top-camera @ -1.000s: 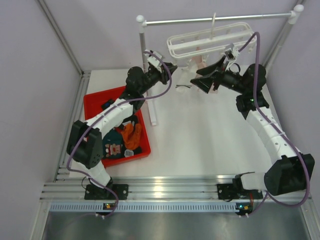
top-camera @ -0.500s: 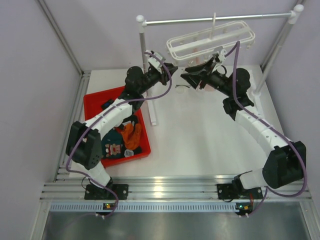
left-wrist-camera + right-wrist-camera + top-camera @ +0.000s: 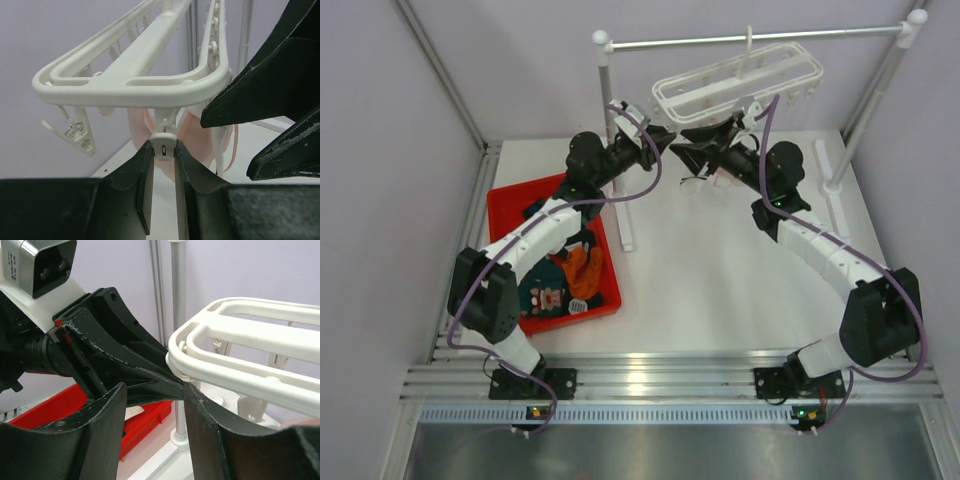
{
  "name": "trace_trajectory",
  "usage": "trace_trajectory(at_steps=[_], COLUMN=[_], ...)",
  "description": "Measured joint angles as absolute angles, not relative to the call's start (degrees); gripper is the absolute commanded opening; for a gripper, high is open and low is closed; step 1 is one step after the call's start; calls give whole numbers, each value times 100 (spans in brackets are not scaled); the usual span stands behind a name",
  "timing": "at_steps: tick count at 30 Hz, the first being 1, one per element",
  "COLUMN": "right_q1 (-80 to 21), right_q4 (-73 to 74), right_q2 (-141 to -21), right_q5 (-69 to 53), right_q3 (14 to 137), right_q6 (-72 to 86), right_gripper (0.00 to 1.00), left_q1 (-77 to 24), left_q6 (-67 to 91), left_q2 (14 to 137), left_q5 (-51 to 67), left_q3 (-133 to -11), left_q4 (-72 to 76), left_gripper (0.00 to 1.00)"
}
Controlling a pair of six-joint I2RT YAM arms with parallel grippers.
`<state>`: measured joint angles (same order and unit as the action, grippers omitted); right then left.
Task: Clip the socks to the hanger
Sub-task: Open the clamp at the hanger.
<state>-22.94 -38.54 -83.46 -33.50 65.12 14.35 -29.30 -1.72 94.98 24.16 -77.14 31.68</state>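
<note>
The white hanger (image 3: 720, 88) hangs by its hook from the rail. My left gripper (image 3: 163, 150) is shut on one of its small white clips (image 3: 163, 141), under the frame's (image 3: 130, 90) near end. A pale pink sock (image 3: 192, 125) dangles behind that clip. My right gripper (image 3: 155, 390) is open, its jaws apart around the tips of the left gripper's fingers (image 3: 130, 360), right beside the hanger's corner (image 3: 240, 355). From above, both grippers (image 3: 667, 140) (image 3: 682, 152) meet below the hanger's left end. More socks, an orange one (image 3: 585, 268) and a dark teal one with a face (image 3: 548, 295), lie in the bin.
A red bin (image 3: 505, 205) sits at the table's left, under the left arm. The metal rail (image 3: 750, 40) spans two white posts; the left post (image 3: 617, 190) stands just beside the left gripper. A purple wall closes off the back.
The right arm swung left, carrying its gripper from under the hanger's middle to its left end, and its jaws narrowed. The hanger shifted and tilted a little. The left gripper held still.
</note>
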Motion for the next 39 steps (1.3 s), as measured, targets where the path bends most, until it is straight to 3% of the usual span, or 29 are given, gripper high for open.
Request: trace_trajectory(at_steps=[31,39], right_q1=[-2523,-2567], right_q4=[-4318,-4115], right_q2=[-8676,-8744], right_q5=[-2742,-2521], right_q3=[6512,6582], right_q6=[1046,958], right_gripper=[50,44], left_q1=[-2971,-2987], left_q6=[-639,-744], left_q2=[9395,9395], left_q5=[2764,2757], left_q3=[-7531,-7531], left_q4=[2941,2853], left_gripper=[6,6])
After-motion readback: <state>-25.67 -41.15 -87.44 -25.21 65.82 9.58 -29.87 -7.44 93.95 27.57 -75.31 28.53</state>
